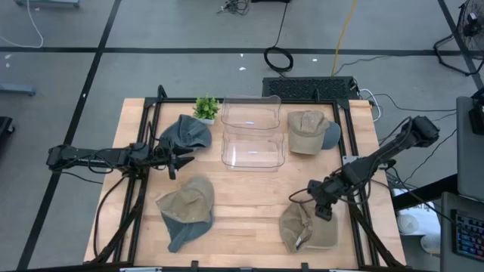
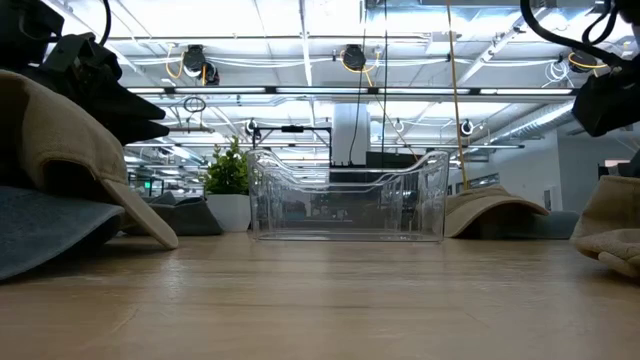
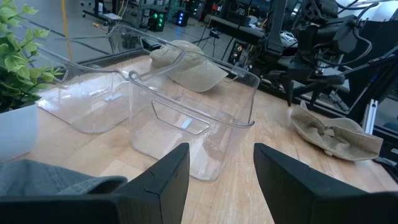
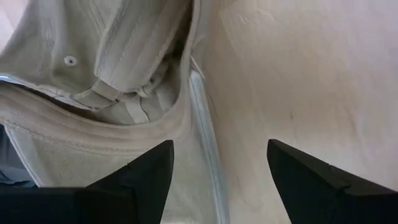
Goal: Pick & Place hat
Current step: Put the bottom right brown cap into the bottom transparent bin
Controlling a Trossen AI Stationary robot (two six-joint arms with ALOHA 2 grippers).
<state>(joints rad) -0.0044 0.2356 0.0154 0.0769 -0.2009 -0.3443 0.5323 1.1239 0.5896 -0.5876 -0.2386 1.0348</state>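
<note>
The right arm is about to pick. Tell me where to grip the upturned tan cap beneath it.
Grip the rim of the upturned tan cloth cap, coming straight down. The right gripper hovers open above its edge, and the wrist view shows the inner band facing up, a thin lip that the fingers could likely straddle.

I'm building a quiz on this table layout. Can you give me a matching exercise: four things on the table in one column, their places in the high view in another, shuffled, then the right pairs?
Things:
1. plant
2. blue-grey hat
3. clear bins
4. right gripper

Places:
A. middle of the table, between the hats
B. far left corner area, beside the bins
C. open, just above the tan hat at the near right
D. next to the left gripper, below the plant

Pairs: 1-B, 2-D, 3-A, 4-C
</note>
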